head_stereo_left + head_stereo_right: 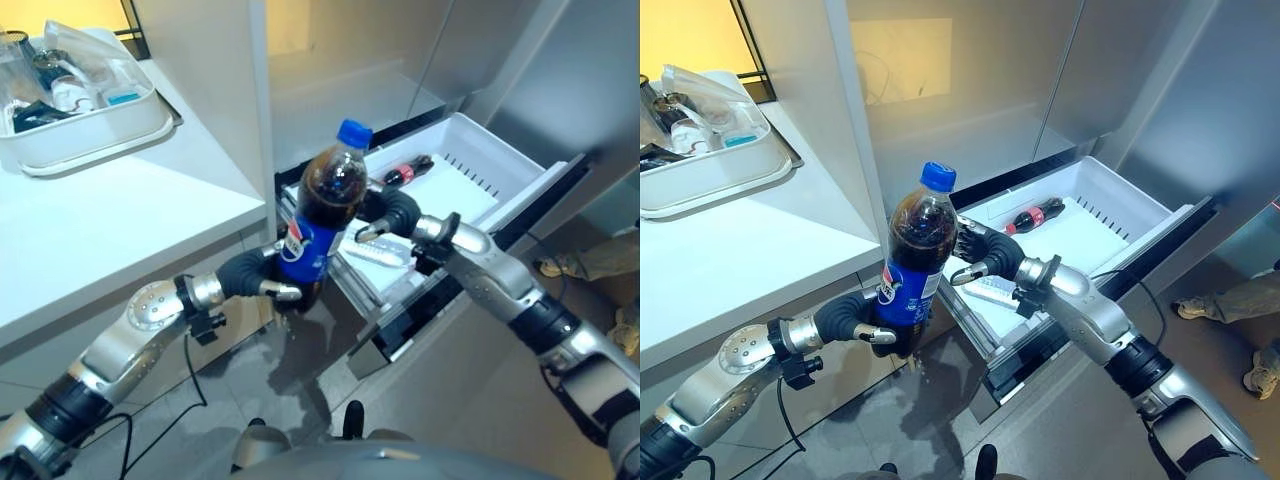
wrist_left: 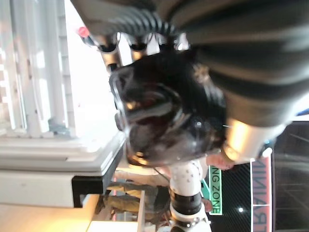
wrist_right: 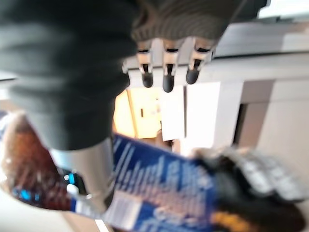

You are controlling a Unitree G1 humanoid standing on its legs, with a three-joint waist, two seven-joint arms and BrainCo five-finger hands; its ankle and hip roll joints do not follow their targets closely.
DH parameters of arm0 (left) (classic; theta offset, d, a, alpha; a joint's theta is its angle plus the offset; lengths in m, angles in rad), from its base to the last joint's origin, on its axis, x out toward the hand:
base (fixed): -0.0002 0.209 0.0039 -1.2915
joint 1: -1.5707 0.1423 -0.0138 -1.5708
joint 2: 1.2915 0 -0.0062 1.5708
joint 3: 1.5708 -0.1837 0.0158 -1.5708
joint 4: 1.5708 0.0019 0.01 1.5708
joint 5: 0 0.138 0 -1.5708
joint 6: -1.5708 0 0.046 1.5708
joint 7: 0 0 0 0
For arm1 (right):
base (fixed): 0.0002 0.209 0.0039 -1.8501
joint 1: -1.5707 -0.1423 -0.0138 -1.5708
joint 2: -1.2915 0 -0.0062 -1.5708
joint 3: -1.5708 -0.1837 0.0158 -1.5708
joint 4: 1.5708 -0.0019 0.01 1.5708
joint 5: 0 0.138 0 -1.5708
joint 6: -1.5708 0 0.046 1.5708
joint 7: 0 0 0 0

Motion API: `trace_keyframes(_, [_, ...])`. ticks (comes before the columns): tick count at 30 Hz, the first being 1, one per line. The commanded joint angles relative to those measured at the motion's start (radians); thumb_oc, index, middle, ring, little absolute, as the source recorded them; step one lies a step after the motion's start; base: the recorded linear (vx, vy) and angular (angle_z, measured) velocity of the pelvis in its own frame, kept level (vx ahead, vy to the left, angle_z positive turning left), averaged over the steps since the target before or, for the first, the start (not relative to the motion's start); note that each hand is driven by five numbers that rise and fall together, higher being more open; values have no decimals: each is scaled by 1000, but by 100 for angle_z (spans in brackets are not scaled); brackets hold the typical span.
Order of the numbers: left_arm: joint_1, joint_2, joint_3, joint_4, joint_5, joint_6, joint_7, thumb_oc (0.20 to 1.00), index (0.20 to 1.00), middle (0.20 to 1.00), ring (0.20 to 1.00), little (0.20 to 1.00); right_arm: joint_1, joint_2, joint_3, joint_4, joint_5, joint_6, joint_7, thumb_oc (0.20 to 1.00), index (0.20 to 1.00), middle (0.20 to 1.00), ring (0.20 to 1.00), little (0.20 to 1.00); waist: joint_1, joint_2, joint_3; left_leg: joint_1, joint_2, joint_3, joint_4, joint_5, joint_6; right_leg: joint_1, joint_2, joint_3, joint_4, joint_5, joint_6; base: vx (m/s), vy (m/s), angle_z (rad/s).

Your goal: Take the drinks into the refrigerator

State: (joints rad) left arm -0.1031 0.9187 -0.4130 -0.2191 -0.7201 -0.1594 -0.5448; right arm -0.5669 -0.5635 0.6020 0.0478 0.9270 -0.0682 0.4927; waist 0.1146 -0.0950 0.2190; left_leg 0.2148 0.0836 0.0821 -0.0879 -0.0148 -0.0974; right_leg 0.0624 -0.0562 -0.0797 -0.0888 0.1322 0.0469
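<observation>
Beside the open refrigerator drawer [image 1: 1110, 215], the left robot hand [image 1: 855, 322] clasps an upright cola bottle [image 1: 915, 262]; the right robot hand [image 1: 985, 258], fingers relaxed at its three o'clock, should close high before release.

A white counter [image 1: 120, 215] fills the left side, carrying a white tray [image 1: 90, 130] of clear plastic items near its back edge, with a tall grey cabinet panel [image 1: 855, 120] rising at the counter's right end. Right of that panel stand brushed grey doors [image 1: 1180, 100] under warm yellowish light on the recessed wall. The floor [image 1: 930, 420] below the counter is grey tile, and a person's shoes [image 1: 1265, 370] show at its far right.
</observation>
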Motion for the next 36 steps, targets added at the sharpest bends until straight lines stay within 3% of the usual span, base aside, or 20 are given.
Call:
trace_keyframes(1, [-111,-60,13,-60,-22,-87,20,200,200,200,200,200,-59,9,34,-51,69,-1,17,1000,1000,1000,1000,1000,12,19,-26,-14,-56,-18,1,-61,82,-34,-67,-25,173,-99,71,0,0,0])
trace_keyframes(8, [-104,-63,4,-48,7,-98,14,200,200,200,200,200,-93,14,97,-134,183,51,82,1000,1000,1000,1000,1000,19,15,-26,-12,-56,-20,1,-63,83,-34,-67,-23,170,-98,72,0,0,0])
trace_keyframes(17, [-106,-62,2,-19,49,-111,9,200,200,200,200,200,-138,59,124,-172,222,56,87,1000,1000,1000,1000,1000,29,15,-27,-13,-55,-17,1,-62,82,-32,-66,-23,168,-97,72,0,0,0])
trace_keyframes(18, [-107,-64,3,-16,52,-111,10,200,200,200,200,200,-146,66,125,-175,223,54,88,925,925,925,925,925,30,15,-28,-12,-54,-17,1,-62,82,-32,-65,-22,167,-97,71,0,0,0])
trace_keyframes(19, [-107,-68,5,-15,53,-110,10,200,200,200,200,200,-148,75,124,-174,224,55,85,658,658,658,658,658,30,15,-28,-12,-54,-16,1,-62,82,-31,-64,-23,167,-98,71,0,0,0])
trace_keyframes(20, [-103,-74,8,-11,60,-111,12,200,200,200,200,200,-148,87,123,-168,227,56,83,244,244,244,244,244,32,15,-29,-11,-54,-15,1,-62,82,-31,-64,-22,167,-97,71,0,0,0])
trace_keyframes(21, [-100,-76,13,-8,67,-112,11,200,200,200,200,200,-157,103,118,-164,230,50,81,200,200,200,200,200,35,14,-30,-10,-53,-14,1,-63,82,-30,-63,-20,165,-98,71,0,0,0])
trace_keyframes(36, [-74,-114,27,19,107,-102,13,200,200,200,200,200,-120,177,105,-160,252,46,62,200,200,200,200,200,40,14,-30,-8,-53,-9,1,-64,83,-30,-62,-16,161,-94,71,0,0,0])
